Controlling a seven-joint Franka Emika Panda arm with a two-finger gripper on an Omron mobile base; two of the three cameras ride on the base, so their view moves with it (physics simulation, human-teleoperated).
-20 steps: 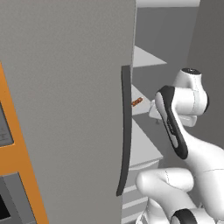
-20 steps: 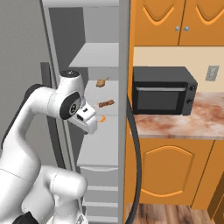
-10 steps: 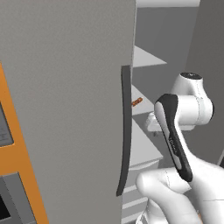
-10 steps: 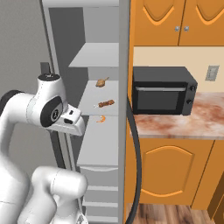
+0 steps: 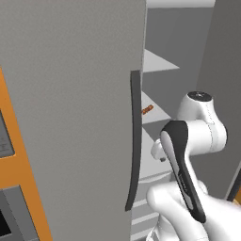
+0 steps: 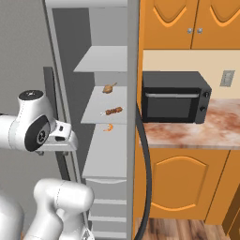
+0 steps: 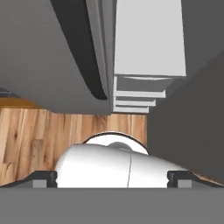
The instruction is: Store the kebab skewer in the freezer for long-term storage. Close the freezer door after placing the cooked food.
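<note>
The kebab skewer point(image 6: 114, 111) lies on the middle shelf of the freezer point(image 6: 107, 61), whose compartment stands open. In the left base view its reddish-brown end point(image 5: 147, 109) peeks past the closed door's edge. The freezer door point(image 6: 133, 56) is swung out and seen edge-on, its long dark handle point(image 6: 146, 187) curving down. My gripper point(image 6: 60, 146) hangs left of the shelves, outside the compartment and well apart from the skewer. It points down at the floor, with its fingertips point(image 7: 43, 178) wide apart: the gripper point(image 7: 112, 178) is open and empty.
A brown food piece point(image 6: 109, 88) sits at the back of the skewer's shelf and a small orange curled item point(image 6: 108, 127) just below. The closed grey door point(image 5: 70, 103) with its dark handle point(image 5: 135, 141) stands left of my arm. A black microwave point(image 6: 174, 96) sits on the counter at right.
My arm has pulled back out of the freezer, the hand moving left and down away from the shelf. The skewer stays on the shelf. The gripper stays open.
</note>
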